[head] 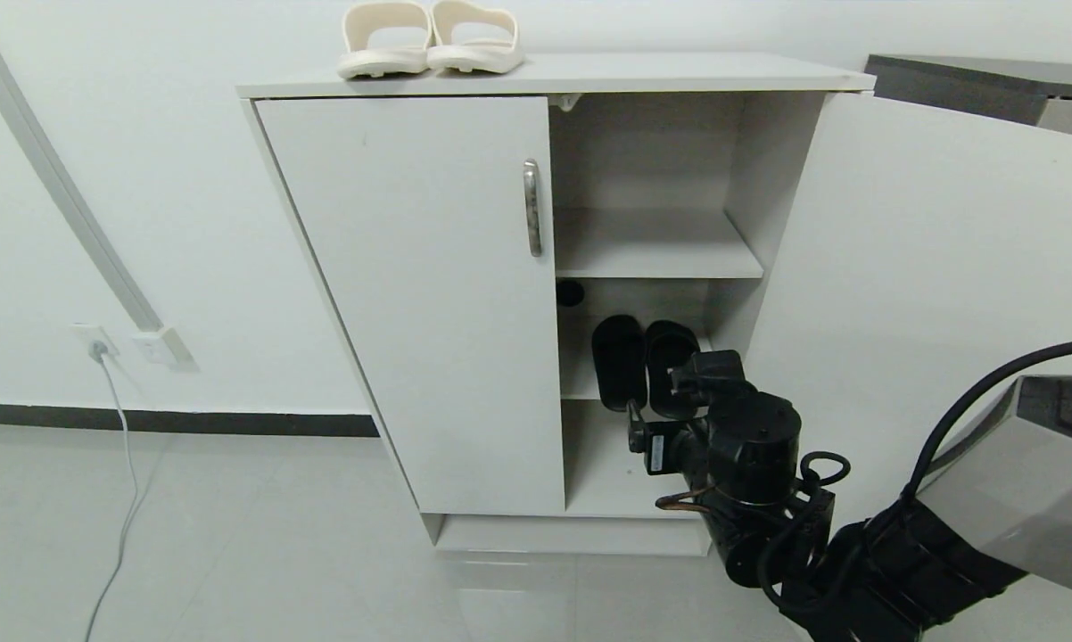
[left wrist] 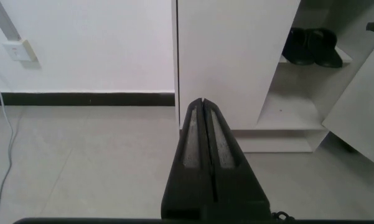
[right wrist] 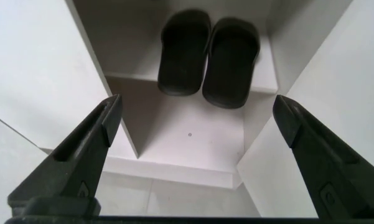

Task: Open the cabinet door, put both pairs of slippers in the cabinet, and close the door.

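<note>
**Right arm.** The right fingers (right wrist: 81, 155) are spread wide and pinch nothing. They are held in front of the open side of the cabinet (head: 679, 73). The black pair (right wrist: 208, 59) lies side by side on the lower shelf (right wrist: 137, 65), ahead of the fingertips, in line with the gap between them and apart from both. The heels appear to overhang the shelf's front edge.

**Left arm.** The left fingers (left wrist: 193, 143) are pressed together, empty and low over the floor (left wrist: 81, 162), pointing at the cabinet's shut side.

**Remaining item.** The cream pair (head: 429, 36) sits on the cabinet top, well above both sets of fingers.

**Risks, as I judge them.**
- (a) As I back the right arm out, a spread fingertip could hook an overhanging heel and drag that slipper off the shelf.
- (b) The same overhang could foul the right door (head: 928, 267) when I close it.
- (c) The cream pair is a high reach. A shove instead of a clean pinch would slide it toward the wall or off the edge.
- (d) The right door stands open just beside the outer right finger, so a wide swing of the arm could knock it.

**Surroundings.** The left door (head: 411, 294), with its handle (head: 531, 208), is shut and stands between the left fingers and the interior. A socket (head: 99, 343) and its cable (head: 126, 464) are well off to the far side of the left fingers.
</note>
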Robot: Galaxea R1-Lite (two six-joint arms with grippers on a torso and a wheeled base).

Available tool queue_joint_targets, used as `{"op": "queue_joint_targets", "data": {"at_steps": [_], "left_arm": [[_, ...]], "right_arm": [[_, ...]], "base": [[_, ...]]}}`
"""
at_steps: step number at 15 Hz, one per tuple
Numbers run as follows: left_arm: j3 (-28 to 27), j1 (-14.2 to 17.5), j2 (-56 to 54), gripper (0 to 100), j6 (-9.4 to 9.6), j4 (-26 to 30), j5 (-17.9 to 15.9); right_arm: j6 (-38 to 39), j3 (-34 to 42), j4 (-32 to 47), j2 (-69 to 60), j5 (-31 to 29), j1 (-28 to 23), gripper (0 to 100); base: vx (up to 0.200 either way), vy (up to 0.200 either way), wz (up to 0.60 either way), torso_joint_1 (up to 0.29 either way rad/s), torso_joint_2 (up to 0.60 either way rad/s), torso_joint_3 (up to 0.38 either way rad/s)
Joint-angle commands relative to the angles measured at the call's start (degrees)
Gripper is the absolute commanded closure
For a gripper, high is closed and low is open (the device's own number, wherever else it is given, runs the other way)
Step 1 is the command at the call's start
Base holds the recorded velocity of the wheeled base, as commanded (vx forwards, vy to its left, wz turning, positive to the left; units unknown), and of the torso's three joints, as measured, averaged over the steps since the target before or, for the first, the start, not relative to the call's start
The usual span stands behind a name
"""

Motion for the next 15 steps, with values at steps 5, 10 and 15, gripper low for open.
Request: {"op": "queue_joint_targets", "data": {"at_steps": [5,10,15], "left_arm": [[0.0,-0.1,0.0,100,0.24,0.0,0.0],[0.0,-0.1,0.0,100,-0.11,0.0,0.1],[0.0,-0.1,0.0,100,-0.11,0.0,0.2]], "right_arm": [[0.1,0.5,0.0,0.2,0.0,0.0,0],[-0.1,0.6,-1.0,0.5,0.0,0.0,0],[-0.9,1.6,-3.0,0.5,0.0,0.5,0]], "base": [[0.0,0.0,0.0,0.004,0.0,0.153],[0.0,0.0,0.0,0.0,0.0,0.0],[0.0,0.16,0.0,0.004,0.0,0.005]]}}
